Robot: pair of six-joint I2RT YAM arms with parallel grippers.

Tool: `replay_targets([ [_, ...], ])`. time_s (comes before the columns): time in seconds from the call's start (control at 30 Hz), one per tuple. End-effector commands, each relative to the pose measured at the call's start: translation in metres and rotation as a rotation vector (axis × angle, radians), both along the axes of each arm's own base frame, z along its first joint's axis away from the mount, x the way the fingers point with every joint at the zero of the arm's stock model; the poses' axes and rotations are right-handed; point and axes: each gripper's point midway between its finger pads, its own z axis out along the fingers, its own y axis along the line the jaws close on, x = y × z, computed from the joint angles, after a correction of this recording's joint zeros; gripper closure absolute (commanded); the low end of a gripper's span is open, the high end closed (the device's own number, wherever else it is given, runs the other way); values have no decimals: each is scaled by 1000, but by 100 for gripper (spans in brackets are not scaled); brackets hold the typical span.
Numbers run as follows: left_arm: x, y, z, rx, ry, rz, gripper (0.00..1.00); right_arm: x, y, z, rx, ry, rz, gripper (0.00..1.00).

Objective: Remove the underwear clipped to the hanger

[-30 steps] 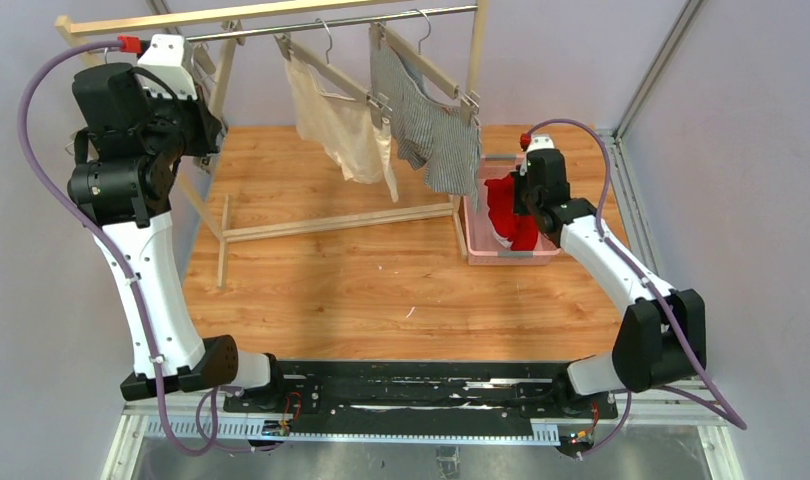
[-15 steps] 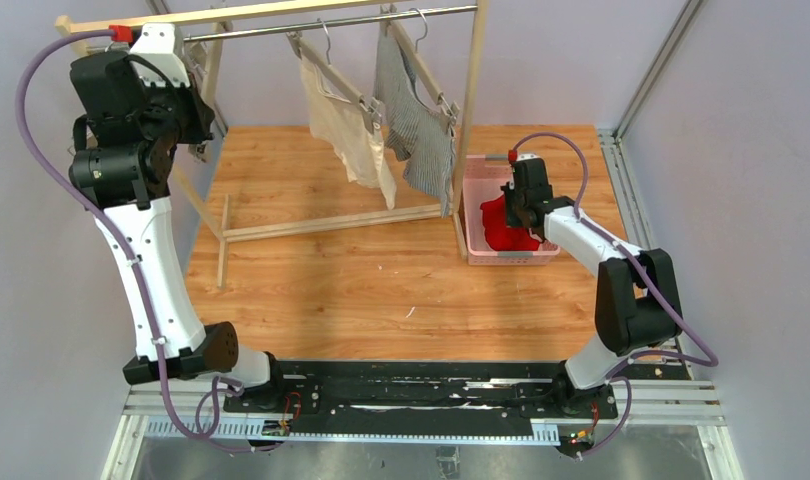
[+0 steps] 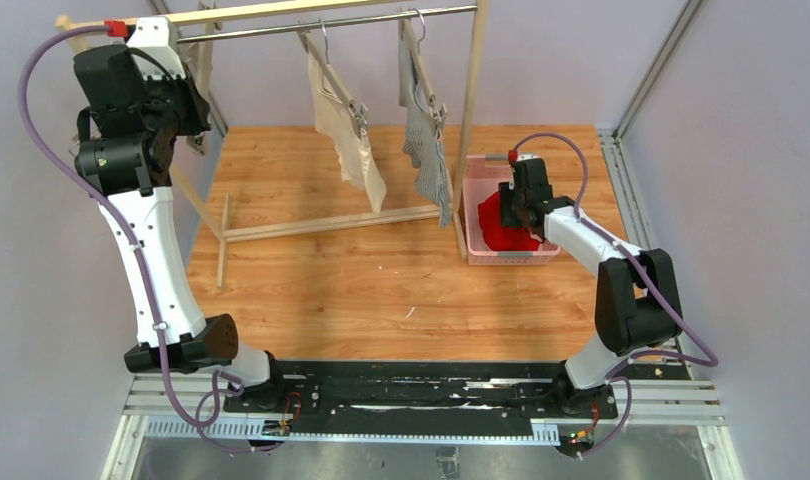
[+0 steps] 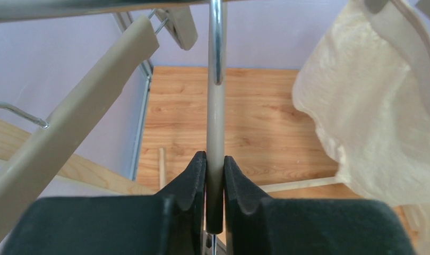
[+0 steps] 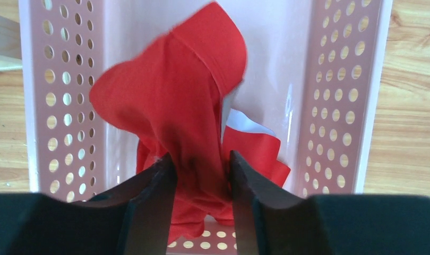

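Red underwear [image 3: 499, 226] [image 5: 175, 106] lies bunched in the pink basket [image 3: 512, 258] [image 5: 335, 79]. My right gripper [image 3: 514, 212] [image 5: 201, 159] is down in the basket, its jaws apart, with a fold of red cloth loose between them. Cream underwear [image 3: 353, 135] [image 4: 372, 117] and grey pinstriped underwear [image 3: 427, 150] hang clipped to hangers on the rack's metal rail [image 3: 321, 22] [image 4: 216, 106]. High at the rack's left end, my left gripper [image 3: 191, 88] [image 4: 215, 155] is shut on a beige hanger on that rail.
The wooden rack's right post [image 3: 471, 90] stands just left of the basket, and its floor bars [image 3: 321, 222] cross the table. An empty beige hanger [image 4: 80, 106] hangs beside my left gripper. Purple walls close in on both sides.
The right arm dropped into the basket, and its jaws have come apart off the red underwear. The two hung pairs have swung to hang nearly edge-on. The left gripper is on a beige hanger.
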Motion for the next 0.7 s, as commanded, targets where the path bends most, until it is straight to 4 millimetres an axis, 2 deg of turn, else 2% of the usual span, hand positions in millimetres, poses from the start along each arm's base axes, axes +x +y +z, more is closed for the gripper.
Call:
replay_targets([
  [0.0,-9,12,16,32,-62,61,77,-1,-7,1,-6,13,-25,54],
  [0.1,-20,15,25,47,-90,96,67,0,-7,6,-4,6,-24,48],
  [0.2,-34,15,36,53,-127,114,59,0,-4,17,12,-17,-12,46],
  [0.47,-74,20,59,91,-195,197,54,-8,-5,59,26,-118,12,46],
  [0.67,-108,24,75,123,-250,262,55,-18,-7,92,26,-207,13,45],
])
